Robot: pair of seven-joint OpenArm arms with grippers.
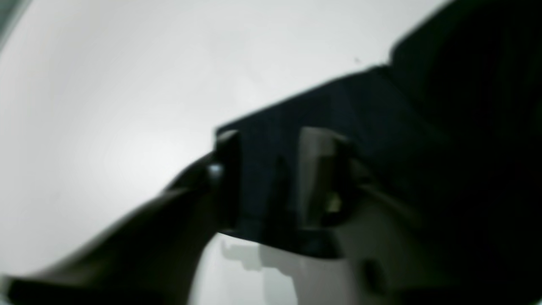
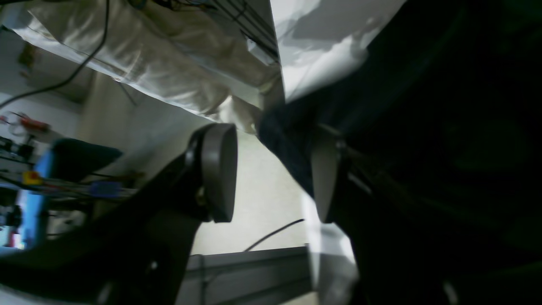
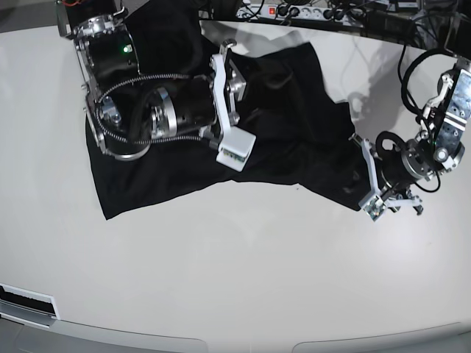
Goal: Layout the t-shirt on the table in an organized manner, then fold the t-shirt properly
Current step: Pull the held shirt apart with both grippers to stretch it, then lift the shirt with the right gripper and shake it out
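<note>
The black t-shirt [image 3: 287, 140] lies spread and rumpled across the back of the white table [image 3: 235, 279]. My right gripper [image 3: 239, 110] hovers over the shirt's middle. Its fingers [image 2: 218, 171] stand wide apart in the right wrist view, with dark t-shirt [image 2: 423, 127] fabric beside one pad and nothing pinched. My left gripper [image 3: 366, 180] is at the shirt's right edge. The left wrist view is blurred, but a corner of the t-shirt [image 1: 271, 169] lies in the gap between the left gripper's [image 1: 275, 182] separated fingers, with the table [image 1: 106, 106] behind.
A power strip with cables [image 3: 294, 11] runs along the table's back edge. The rounded front edge [image 3: 221, 338] is at the bottom. Past the table's edge the right wrist view shows floor [image 2: 262, 203], a cable and blue gear [image 2: 38, 190].
</note>
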